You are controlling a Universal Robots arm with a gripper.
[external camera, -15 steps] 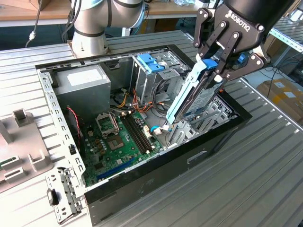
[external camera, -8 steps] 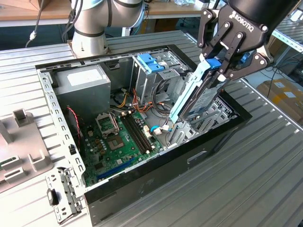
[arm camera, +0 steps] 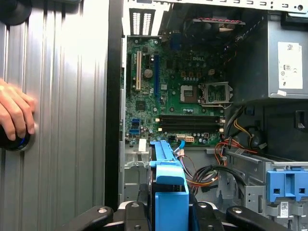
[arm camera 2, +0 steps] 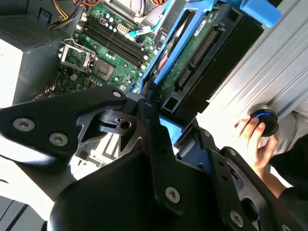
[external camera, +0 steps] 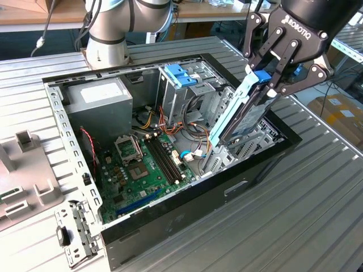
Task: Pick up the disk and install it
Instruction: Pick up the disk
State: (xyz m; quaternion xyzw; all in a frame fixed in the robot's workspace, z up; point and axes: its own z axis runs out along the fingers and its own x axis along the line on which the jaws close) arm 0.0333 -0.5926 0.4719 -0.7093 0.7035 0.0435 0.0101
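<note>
The disk (external camera: 244,113) is a dark flat drive with blue side rails. It hangs tilted, one end down, over the drive bay (external camera: 252,144) at the exterior view's right end of the open computer case (external camera: 227,190). My gripper (external camera: 267,84) is shut on the disk's upper end, by its blue tab. In the second wrist view the disk (arm camera 2: 192,48) shows its green circuit board and connector beyond the black fingers (arm camera 2: 149,120). In the first wrist view its blue rail (arm camera: 168,187) runs out from between the fingers (arm camera: 103,214), above the motherboard (arm camera: 173,96).
Inside the case are a grey power supply (external camera: 102,99), a light-blue latch piece (external camera: 180,75) on the drive cage, and loose cables (external camera: 187,122). A person's hand (arm camera: 14,113) rests on a black knob on the ribbed table. A metal bracket (external camera: 74,232) lies near the case's corner.
</note>
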